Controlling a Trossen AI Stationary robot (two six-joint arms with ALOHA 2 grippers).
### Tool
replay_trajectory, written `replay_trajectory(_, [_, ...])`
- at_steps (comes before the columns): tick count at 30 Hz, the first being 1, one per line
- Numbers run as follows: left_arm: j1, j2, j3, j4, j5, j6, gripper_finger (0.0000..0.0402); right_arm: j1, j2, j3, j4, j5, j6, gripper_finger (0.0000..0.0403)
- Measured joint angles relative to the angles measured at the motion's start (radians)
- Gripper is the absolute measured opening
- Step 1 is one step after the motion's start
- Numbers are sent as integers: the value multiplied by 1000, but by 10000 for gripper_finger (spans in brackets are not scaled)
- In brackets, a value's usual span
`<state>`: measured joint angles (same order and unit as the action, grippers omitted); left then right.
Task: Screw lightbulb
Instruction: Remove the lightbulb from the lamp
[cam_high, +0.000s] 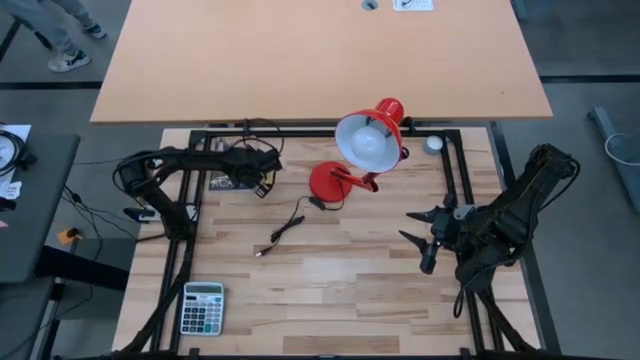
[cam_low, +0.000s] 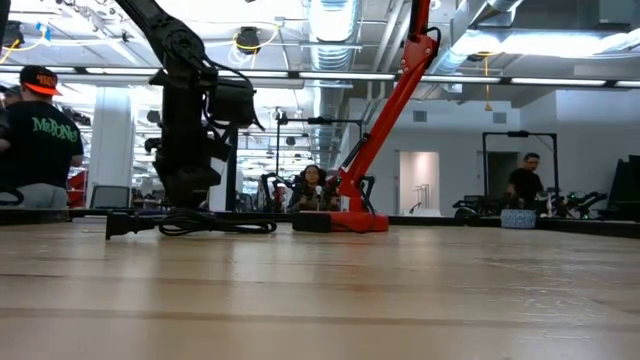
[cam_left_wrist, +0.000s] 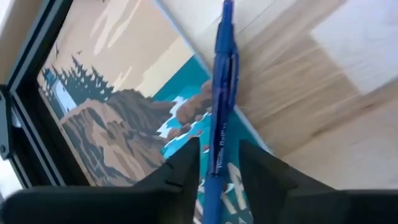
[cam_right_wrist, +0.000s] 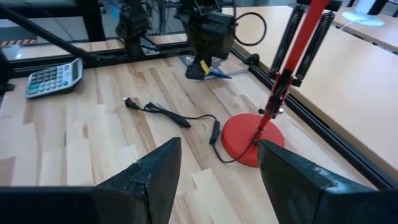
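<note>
The red lamp (cam_high: 365, 150) stands at the table's far middle on its round base (cam_high: 328, 184), with its shade (cam_high: 370, 140) tipped so the white inside faces up. I cannot tell the lightbulb apart from that white inside. My left gripper (cam_high: 265, 178) is at the far left over a picture card (cam_left_wrist: 112, 112), partly open around a blue pen (cam_left_wrist: 221, 106). My right gripper (cam_right_wrist: 217, 168) hovers open at the right, its fingers pointing toward the lamp base (cam_right_wrist: 249, 140), with nothing between them. My left gripper has the blue pen's barrel (cam_left_wrist: 217, 158) between its two fingers, one on each side. The pen runs along the fingers and sticks out past their tips, over the picture card and the wooden table. Whether its far end rests on anything I cannot tell.
The lamp's black cord and plug (cam_high: 283, 232) lie on the wood left of the base. A small grey disc (cam_high: 433, 144) sits at the far right by the black frame. A calculator (cam_high: 203, 307) lies at the near left corner. People stand in the room beyond the table.
</note>
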<state>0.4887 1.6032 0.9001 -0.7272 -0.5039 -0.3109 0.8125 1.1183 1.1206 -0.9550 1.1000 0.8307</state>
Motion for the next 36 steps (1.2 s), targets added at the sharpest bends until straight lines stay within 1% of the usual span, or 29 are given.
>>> replay_trajectory(3, [-22, -12, 21, -30, -29, 13, 149, -19, 0, 0, 0, 0, 0, 224])
replay_trajectory(7, [-68, -77, 45, -81, -112, 11, 171, -50, 0, 0, -1, 0, 0, 224])
replay_trajectory(12, [-160, -238, 47, -19, -89, -4, 175, -79, 0, 0, -2, 0, -19, 224])
replay_trajectory(15, [-253, -324, 17, 106, -73, 13, 175, -83, 0, 0, -10, 0, -27, 224])
replay_trajectory(18, [-346, -376, -51, 320, -65, 90, 175, -84, 0, 0, -15, 0, -52, 224])
replay_trajectory(22, [-454, -388, -148, 633, -29, 161, 175, -87, 0, 0, -36, 0, -53, 224])
replay_trajectory(25, [-503, -363, -203, 840, -18, 250, 175, -95, 0, 0, -43, 0, -54, 224])
replay_trajectory(28, [-534, -336, -236, 957, 16, 323, 175, -104, 0, 0, -62, 0, -53, 224])
replay_trajectory(31, [-540, -300, -236, 1008, 57, 342, 175, -121, 0, 0, -80, 0, -54, 224])
replay_trajectory(36, [-538, -226, -236, 1126, 83, 396, 175, -144, 0, 0, -87, 0, -53, 224])
